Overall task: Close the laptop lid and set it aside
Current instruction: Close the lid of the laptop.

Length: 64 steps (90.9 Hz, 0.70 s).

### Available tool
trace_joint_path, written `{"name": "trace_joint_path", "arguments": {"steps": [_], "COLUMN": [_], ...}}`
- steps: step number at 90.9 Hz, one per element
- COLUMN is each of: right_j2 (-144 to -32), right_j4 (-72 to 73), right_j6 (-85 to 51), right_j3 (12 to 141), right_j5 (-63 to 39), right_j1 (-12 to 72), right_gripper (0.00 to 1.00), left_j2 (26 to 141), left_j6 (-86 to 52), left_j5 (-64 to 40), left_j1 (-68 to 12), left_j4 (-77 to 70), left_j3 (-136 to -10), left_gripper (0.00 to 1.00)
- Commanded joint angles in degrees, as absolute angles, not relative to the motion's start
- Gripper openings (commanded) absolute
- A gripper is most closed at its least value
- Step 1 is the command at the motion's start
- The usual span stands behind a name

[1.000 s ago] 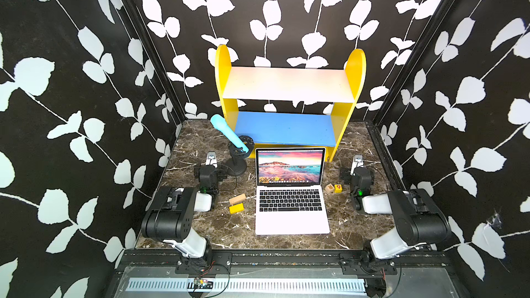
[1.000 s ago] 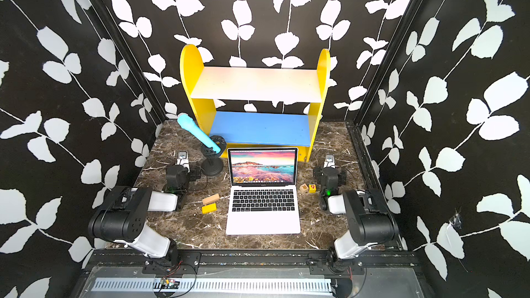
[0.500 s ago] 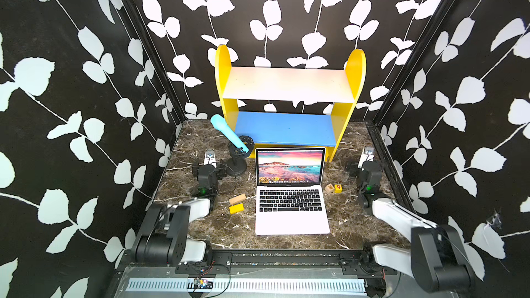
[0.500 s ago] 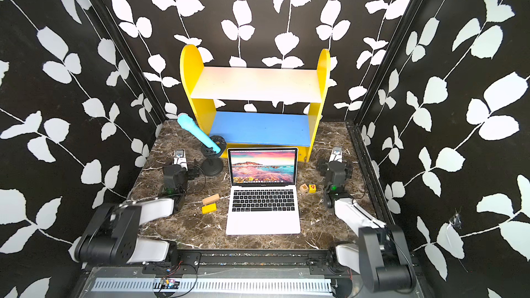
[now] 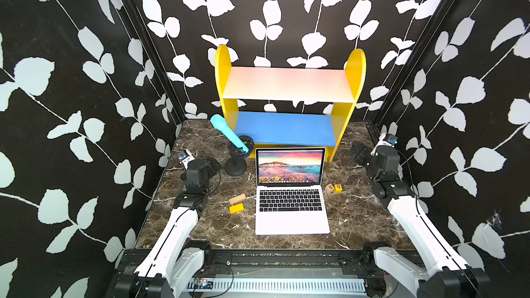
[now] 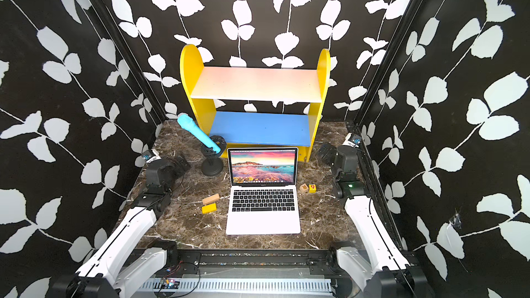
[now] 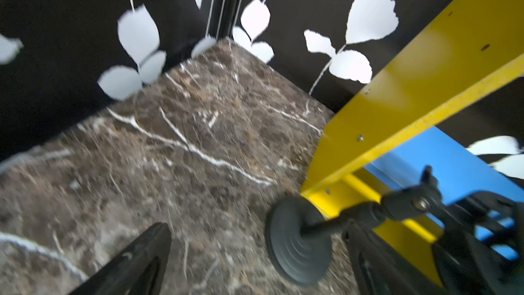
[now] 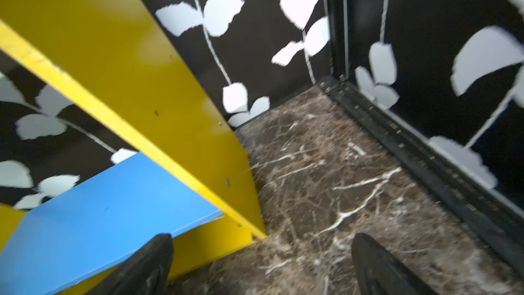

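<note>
Two hands hover empty, jaws spread wide, over the marble tabletop point(image 5: 200, 225); the left hand point(image 5: 213, 161) beside a black stand point(image 5: 235, 167), the right hand point(image 5: 358, 153) near the yellow shelf point(image 5: 355, 81); between them the laptop point(image 5: 291, 196) sits open, its lid point(image 5: 290, 166) upright, screen glowing, just in front of the shelf.

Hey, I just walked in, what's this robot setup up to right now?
Nothing is being handled yet. The laptop sits open in the middle of the marble table, its lid upright and the screen lit. The two robot arms reach forward on either side of it. The left end effector is near the microphone stand, and the right end effector is near the yellow shelf. Both are open and empty, and neither touches the laptop.
</note>
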State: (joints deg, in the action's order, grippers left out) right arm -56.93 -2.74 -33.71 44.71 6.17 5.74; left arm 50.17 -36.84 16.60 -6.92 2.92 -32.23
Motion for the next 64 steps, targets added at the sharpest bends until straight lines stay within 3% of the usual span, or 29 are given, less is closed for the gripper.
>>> {"name": "trace_joint_path", "arguments": {"steps": [1, 38, 64], "right_j2": [-57.0, -70.0, -85.3], "right_j4": [-5.3, -20.1, -29.6], "right_j6": [-37.6, -25.5, -22.6], "right_j3": [46.9, 67.5, 86.3], "right_j5": [-4.8, 1.3, 0.9], "right_j1": [6.0, 27.6, 34.7], "right_gripper": [0.97, 0.90, 0.87], "left_j2": [46.6, 39.8, 37.3], "left_j6": [-42.8, -43.0, -43.0], "left_j5": [10.1, 0.9, -1.4], "left_j1": [-6.7, -7.1, -10.0], "left_j4": [10.6, 19.9, 22.7], "left_j3": [-33.1, -34.0, -34.2], "left_gripper": [0.98, 0.98, 0.98]}}
